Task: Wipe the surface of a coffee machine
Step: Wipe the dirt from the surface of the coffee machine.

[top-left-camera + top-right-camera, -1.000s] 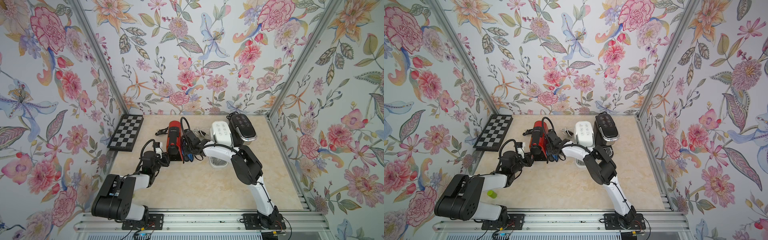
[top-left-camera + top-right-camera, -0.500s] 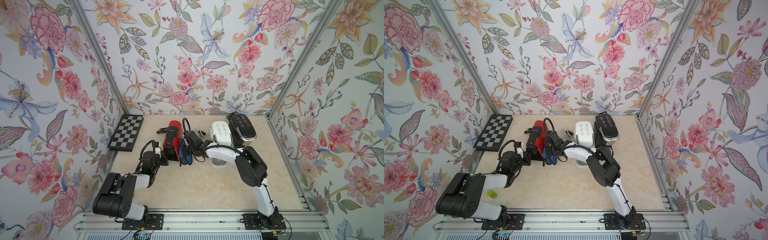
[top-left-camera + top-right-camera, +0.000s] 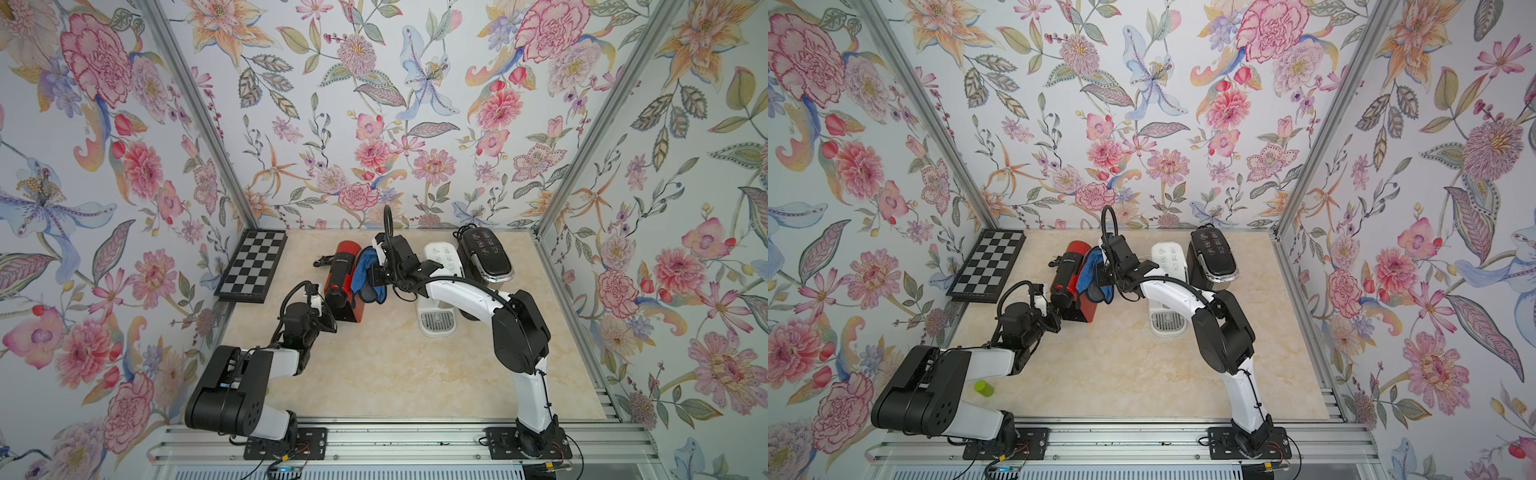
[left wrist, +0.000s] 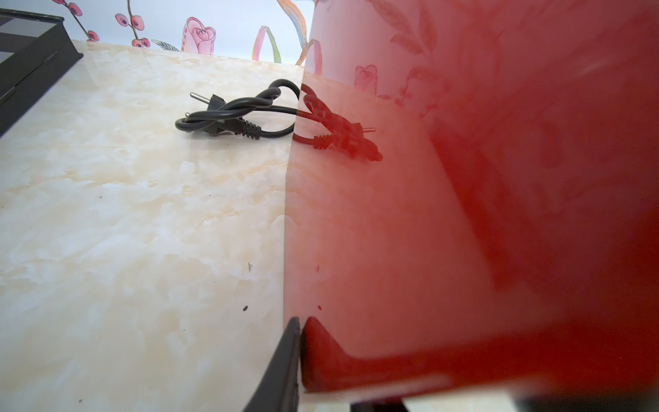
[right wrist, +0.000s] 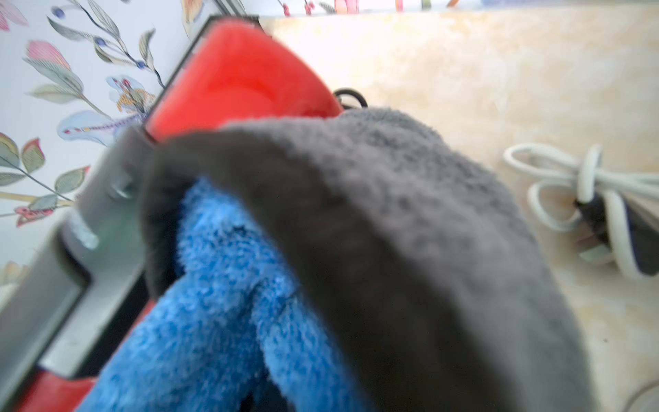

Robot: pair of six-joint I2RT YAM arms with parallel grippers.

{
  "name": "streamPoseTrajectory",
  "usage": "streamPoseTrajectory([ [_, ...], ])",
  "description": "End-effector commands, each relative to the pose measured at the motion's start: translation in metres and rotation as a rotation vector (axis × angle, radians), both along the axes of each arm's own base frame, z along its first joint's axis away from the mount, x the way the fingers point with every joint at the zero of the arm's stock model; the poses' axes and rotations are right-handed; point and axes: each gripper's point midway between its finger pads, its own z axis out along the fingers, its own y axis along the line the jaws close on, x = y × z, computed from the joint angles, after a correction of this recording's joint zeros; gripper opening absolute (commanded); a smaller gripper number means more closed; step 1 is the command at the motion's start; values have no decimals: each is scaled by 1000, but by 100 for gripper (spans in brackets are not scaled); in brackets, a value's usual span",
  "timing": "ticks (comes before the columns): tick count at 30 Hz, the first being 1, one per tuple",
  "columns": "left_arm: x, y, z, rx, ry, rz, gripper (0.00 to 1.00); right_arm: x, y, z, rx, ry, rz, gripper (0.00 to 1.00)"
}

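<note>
Three coffee machines stand ahead of the pincers on the table (image 3: pixel 374 374); only the red coffee machine (image 3: pixel 341 286) under work. Clamped in the right pincer (image 3: pixel 376 277): a cloth (image 3: pixel 361 272), blue on one face and grey on the other, pressed against the machine's flank just beyond the fingertips. Low at the near end of the same machine, the left pincer (image 3: pixel 327 323). From its wrist view, one black finger (image 4: pixel 287 360) flat against the glossy red wall, the other hidden. Cannot tell whether clamped on the machine or only bracing it.

Judged as mid-wipe: flank under the cloth, top and far side not visibly reached.

Handling, as a guess:
- **Machine:** rigid plastic shell, tall and narrow, glossy and likely slippery. Probably light enough to slide or tip under a sideways push from the cloth. Best held low at the base, opposite the cloth, about where the left pincer sits.
- **Cloth:** soft and limp, apt to bunch or slip from the grip. Best pinched at a fold, with a loose pad left ahead of the fingertips. Moderate pressure only.

On the other side of the right pincer from the red one, the white machine (image 3: pixel 440 266) and black machine (image 3: pixel 484 257), close to its arm; some risk of a knock. Beyond the left pincer, a black power cord (image 4: pixel 235 117) loose on the table.
</note>
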Motion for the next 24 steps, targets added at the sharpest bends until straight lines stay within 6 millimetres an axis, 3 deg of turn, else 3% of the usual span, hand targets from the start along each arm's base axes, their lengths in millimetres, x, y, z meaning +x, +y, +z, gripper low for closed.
streamPoseTrajectory([
  [1,2,-9,12,-93,-24,-41,3,16,17,22,39,-48,27,17],
  [6,1,-11,13,-103,-32,-54,1,47,21,12,43,-41,9,17],
  [13,0,-15,13,-106,-31,-81,2,96,2,8,85,-42,-55,16],
  [17,-1,-15,13,-108,-35,-80,2,90,40,-1,179,-7,129,17],
  [18,0,-15,14,-108,-37,-79,3,98,36,-5,206,9,158,17],
  [24,0,-16,14,-112,-36,-86,3,97,34,-41,234,90,252,16],
])
